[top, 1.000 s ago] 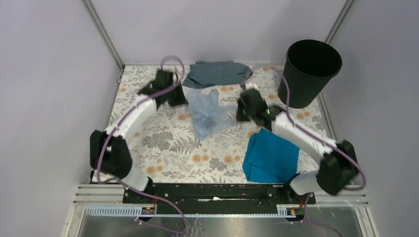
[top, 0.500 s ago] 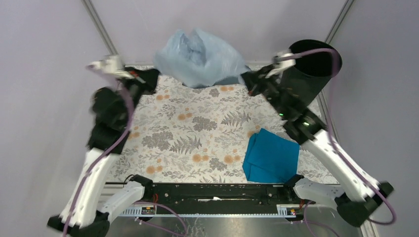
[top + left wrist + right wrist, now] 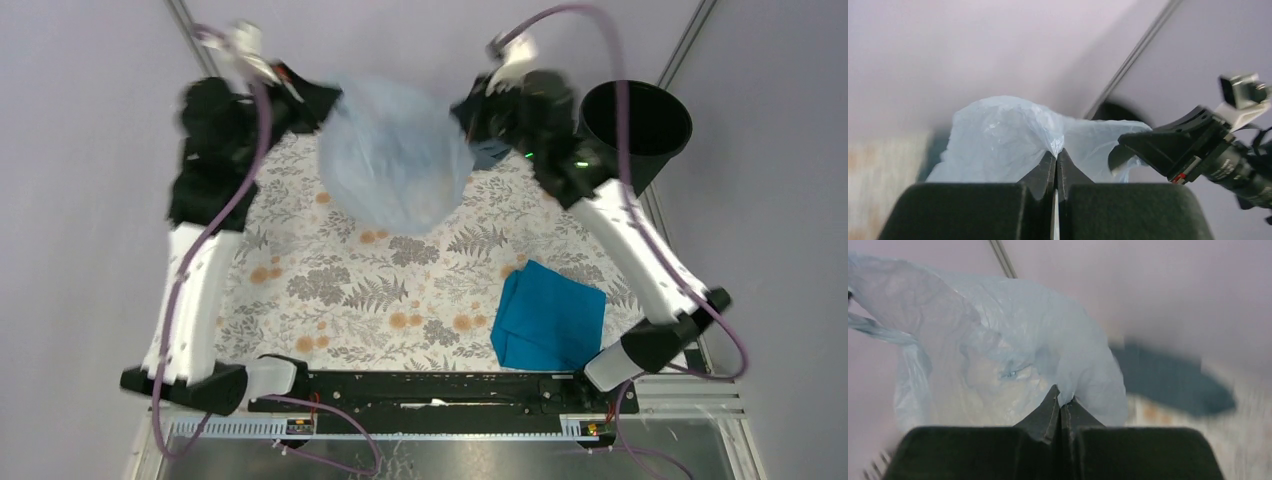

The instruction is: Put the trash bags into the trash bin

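Risen and ballooned, the trash bag (image 3: 395, 165) hangs clamped by my left gripper (image 3: 1056, 156) and right gripper (image 3: 1061, 399), short of the trash bin (image 3: 640, 150).

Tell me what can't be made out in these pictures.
Top view: the grey-blue cloth is mostly hidden behind the trash bag.
Left wrist view: the trash bin is blurred, largely behind the bag.
Right wrist view: the table and cloth are smeared by blur.
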`<move>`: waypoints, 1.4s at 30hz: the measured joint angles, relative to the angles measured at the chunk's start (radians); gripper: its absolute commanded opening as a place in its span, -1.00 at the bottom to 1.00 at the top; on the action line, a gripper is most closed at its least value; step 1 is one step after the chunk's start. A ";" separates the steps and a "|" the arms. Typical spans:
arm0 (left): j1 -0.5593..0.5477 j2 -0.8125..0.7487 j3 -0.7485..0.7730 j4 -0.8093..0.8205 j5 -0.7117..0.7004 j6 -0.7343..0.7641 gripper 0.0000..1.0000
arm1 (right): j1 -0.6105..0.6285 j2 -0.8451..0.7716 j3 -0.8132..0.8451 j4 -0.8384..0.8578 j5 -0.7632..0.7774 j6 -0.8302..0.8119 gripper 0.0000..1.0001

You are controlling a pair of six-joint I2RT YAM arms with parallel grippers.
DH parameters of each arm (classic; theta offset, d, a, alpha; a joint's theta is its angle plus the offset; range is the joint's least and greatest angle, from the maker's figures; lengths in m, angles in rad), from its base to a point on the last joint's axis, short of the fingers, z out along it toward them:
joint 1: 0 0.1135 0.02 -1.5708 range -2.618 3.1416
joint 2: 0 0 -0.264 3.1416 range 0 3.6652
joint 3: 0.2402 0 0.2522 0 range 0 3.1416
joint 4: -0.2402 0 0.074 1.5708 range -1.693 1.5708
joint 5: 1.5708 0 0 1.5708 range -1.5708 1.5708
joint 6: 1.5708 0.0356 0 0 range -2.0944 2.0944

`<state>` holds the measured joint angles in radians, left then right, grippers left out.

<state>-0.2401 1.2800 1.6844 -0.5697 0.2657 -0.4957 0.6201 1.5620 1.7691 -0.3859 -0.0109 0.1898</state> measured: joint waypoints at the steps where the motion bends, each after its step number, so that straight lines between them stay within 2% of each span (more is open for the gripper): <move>1: 0.000 -0.008 0.093 0.072 0.013 0.002 -1.00 | 0.000 -0.014 0.084 0.035 -0.003 -0.010 -1.00; 2: 0.000 -0.045 0.142 0.155 0.019 0.003 -1.00 | 0.000 -0.052 0.138 0.088 -0.008 -0.019 -1.00; 4: 0.000 -0.160 0.113 0.261 0.013 0.002 -1.00 | 0.000 -0.177 0.119 0.176 -0.011 -0.029 -1.00; 7: -0.001 -0.365 -0.083 0.380 -0.026 -0.003 -1.00 | 0.000 -0.388 -0.106 0.330 -0.011 -0.027 -1.00; 10: -0.001 -0.448 -0.360 0.431 -0.066 -0.016 -1.00 | 0.001 -0.491 -0.414 0.510 0.006 0.020 -1.00; 11: -0.001 -0.442 -0.477 0.434 -0.073 -0.026 -1.00 | 0.001 -0.472 -0.523 0.536 0.012 0.052 -1.00; 14: 0.002 -0.348 -0.856 0.368 -0.069 -0.066 -1.00 | -0.001 -0.261 -0.753 0.545 -0.042 0.134 -1.00; 16: 0.003 -0.288 -1.072 0.252 -0.049 -0.106 -1.00 | 0.000 -0.098 -0.902 0.497 -0.096 0.183 -1.00; 17: 0.003 -0.298 -1.137 0.177 -0.038 -0.120 -1.00 | 0.001 -0.066 -0.967 0.432 -0.109 0.201 -1.00; 19: 0.003 -0.350 -1.152 0.084 -0.014 -0.138 -1.00 | 0.001 -0.077 -0.995 0.253 -0.114 0.209 -1.00; 20: 0.002 -0.365 -1.085 0.062 0.003 -0.137 -1.00 | 0.001 -0.098 -0.938 0.187 -0.112 0.200 -1.00; 21: 0.002 -0.360 -1.013 0.060 0.014 -0.132 -1.00 | 0.001 -0.109 -0.859 0.141 -0.111 0.183 -1.00; 23: 0.002 -0.296 -0.726 0.040 0.053 -0.107 -1.00 | 0.001 -0.109 -0.579 0.067 -0.110 0.139 -1.00; 25: 0.002 -0.227 -0.421 0.082 0.081 -0.081 -1.00 | 0.001 -0.112 -0.251 0.060 -0.110 0.097 -1.00; 26: 0.003 -0.214 -0.317 0.115 0.087 -0.072 -1.00 | 0.002 -0.126 -0.142 0.088 -0.111 0.083 -1.00; 28: 0.003 -0.239 -0.154 0.217 0.085 -0.053 -1.00 | 0.002 -0.217 -0.053 0.171 -0.113 0.061 -1.00; 29: 0.003 -0.275 -0.139 0.258 0.079 -0.049 -1.00 | 0.002 -0.302 -0.069 0.205 -0.112 0.055 -1.00; 31: 0.002 -0.393 -0.206 0.343 0.049 -0.045 -1.00 | 0.002 -0.468 -0.193 0.272 -0.102 0.048 -1.00; 33: 0.002 -0.525 -0.340 0.398 0.016 -0.058 -1.00 | 0.002 -0.607 -0.340 0.324 -0.074 0.048 -1.00; 35: 0.002 -0.589 -0.479 0.426 0.008 -0.076 -1.00 | 0.003 -0.647 -0.470 0.358 -0.031 0.058 -1.00; 38: 0.002 -0.557 -0.745 0.418 0.035 -0.072 -1.00 | 0.003 -0.536 -0.671 0.336 -0.020 0.092 -1.00; 40: 0.002 -0.491 -0.924 0.320 0.017 -0.059 -1.00 | 0.003 -0.394 -0.774 0.295 -0.049 0.121 -1.00; 42: 0.003 -0.470 -1.032 0.190 0.000 -0.051 -1.00 | 0.003 -0.280 -0.850 0.226 -0.078 0.143 -1.00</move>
<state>-0.2371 0.8101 0.6529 -0.3798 0.2653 -0.5465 0.6228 1.2819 0.9195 -0.1596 -0.0891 0.3328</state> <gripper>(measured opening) 0.007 0.011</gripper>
